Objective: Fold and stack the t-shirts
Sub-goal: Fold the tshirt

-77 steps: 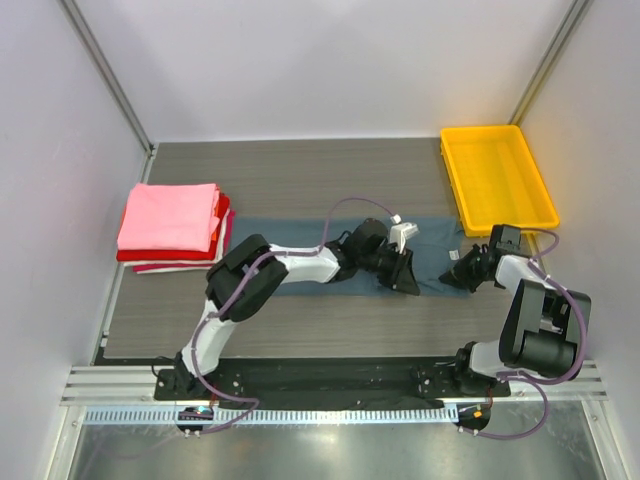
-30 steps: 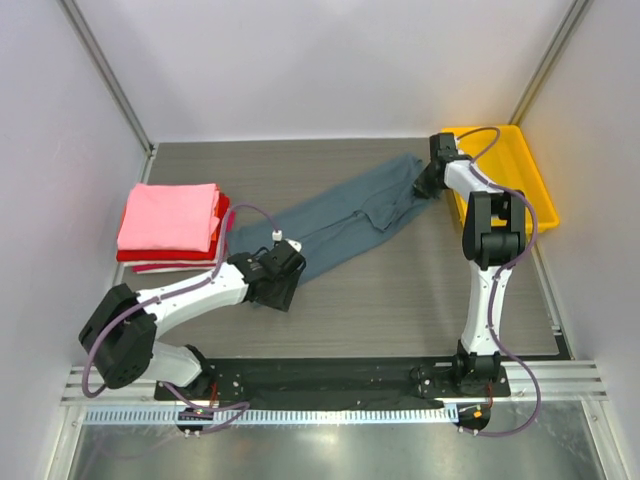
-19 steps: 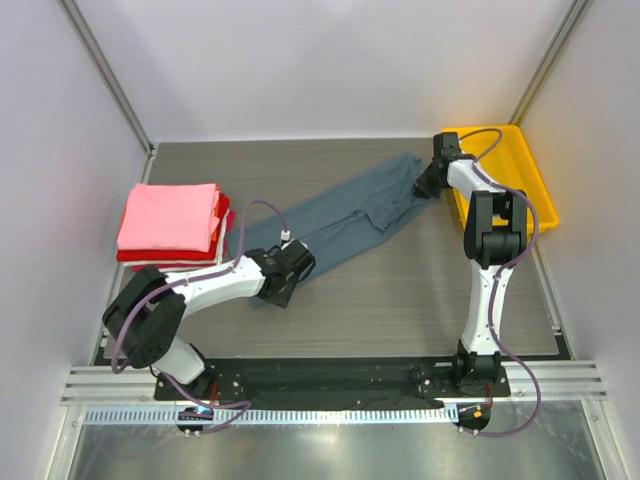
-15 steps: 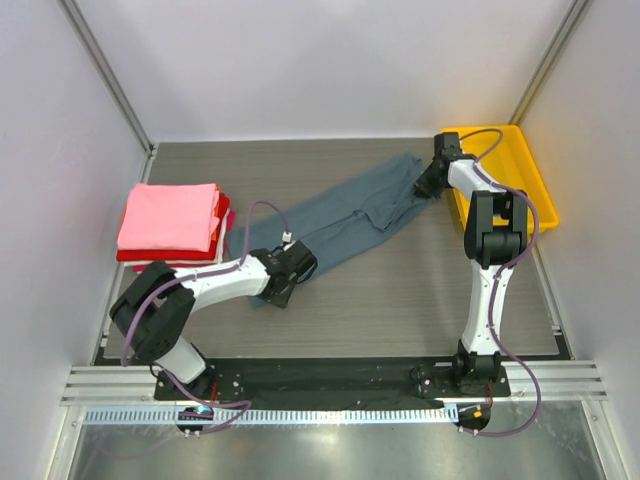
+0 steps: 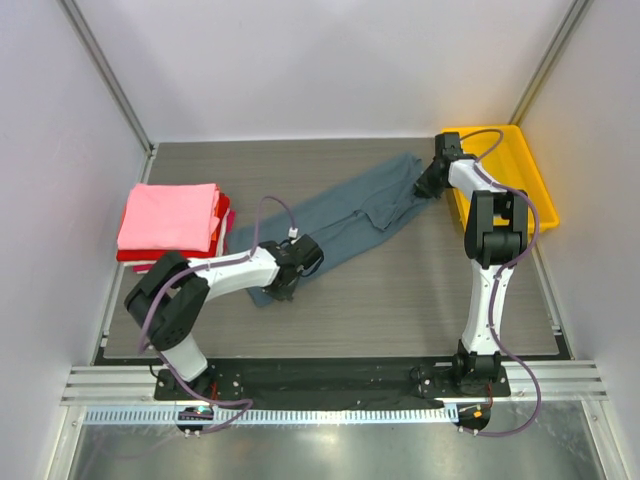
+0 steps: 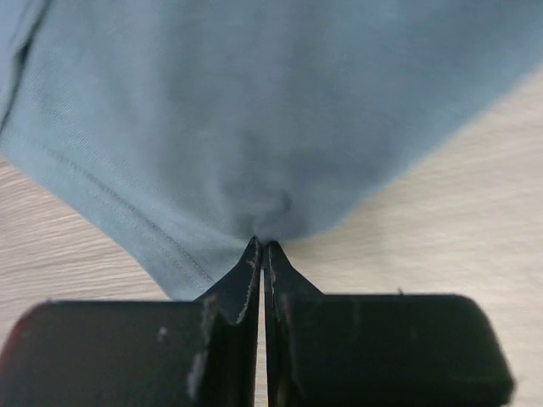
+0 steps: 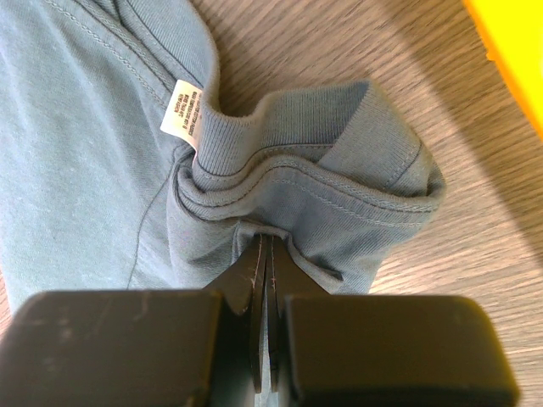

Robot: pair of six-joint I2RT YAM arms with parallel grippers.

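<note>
Pinching blue-grey tee (image 5: 355,210): left gripper (image 6: 261,246) clamped @ hem (image 6: 127,229), right gripper (image 7: 265,242) @ collar (image 7: 280,127).

Grey wood-grain laminate tabletop (image 5: 400,310) fills enclosure floor; plain pale-lilac wall panels (image 5: 330,70) on three sides; slanted grey metal corner posts (image 5: 108,78) at rear; ribbed aluminium rail (image 5: 110,384) along near edge; lighting even, shadows soft.
</note>
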